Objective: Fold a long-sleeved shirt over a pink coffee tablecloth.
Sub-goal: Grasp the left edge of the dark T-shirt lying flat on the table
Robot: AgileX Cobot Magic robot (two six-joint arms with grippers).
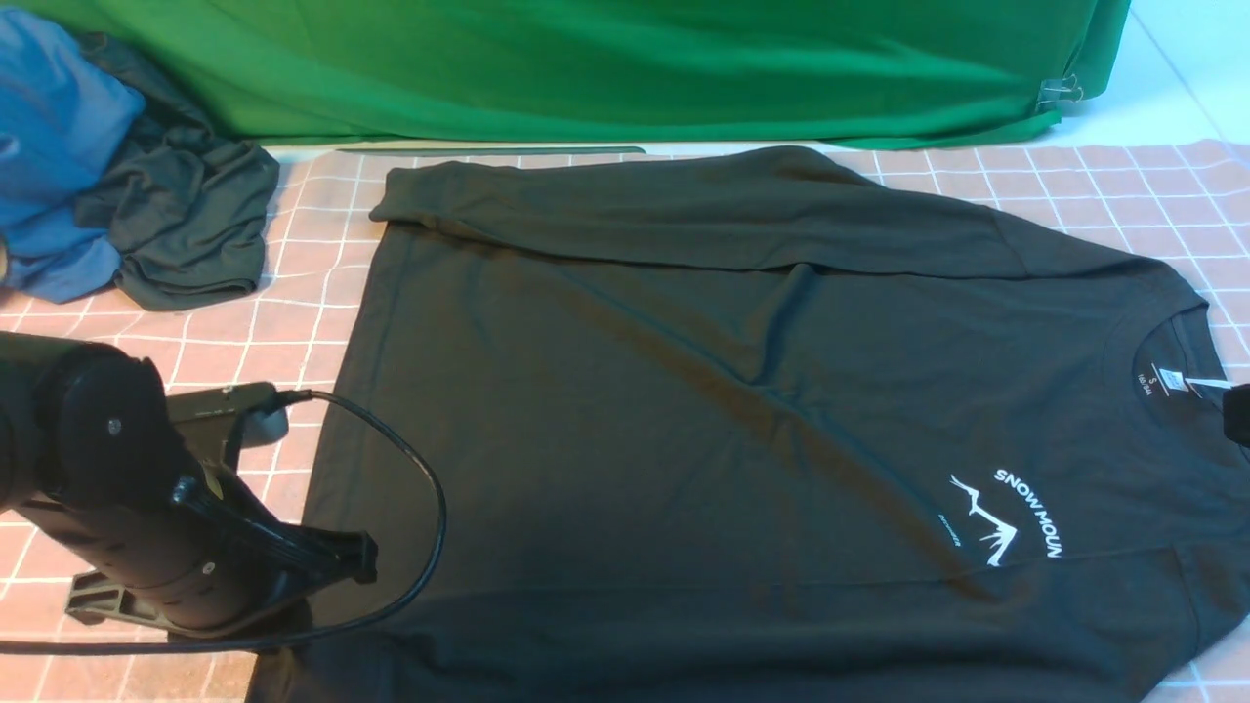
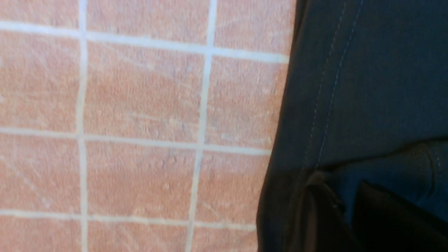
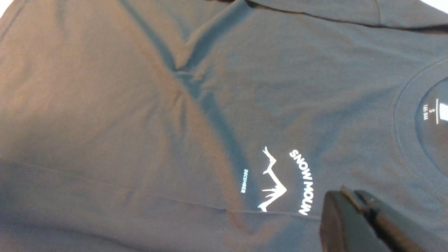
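The black long-sleeved shirt [image 1: 684,391] lies flat on the pink coffee tablecloth [image 1: 293,322], neck to the right, hem to the left. Its far sleeve is folded across the top. The white "SNOW MOUN" logo [image 1: 1006,517] faces up. My left gripper [image 1: 366,564] sits low at the hem's near corner. In the left wrist view the left gripper [image 2: 339,182] is open by a narrow gap over the shirt [image 2: 367,87] beside the tablecloth [image 2: 140,105]. My right gripper [image 3: 346,192] is shut on nothing, above the shirt [image 3: 140,105] next to the logo [image 3: 280,182]; only its tip [image 1: 1238,415] shows in the front view.
A bright green backdrop [image 1: 586,68] hangs along the back. A smaller dark garment [image 1: 186,225] bunched with blue cloth [image 1: 49,146] lies at the back left. The left arm's black cable [image 1: 430,508] loops over the shirt's hem.
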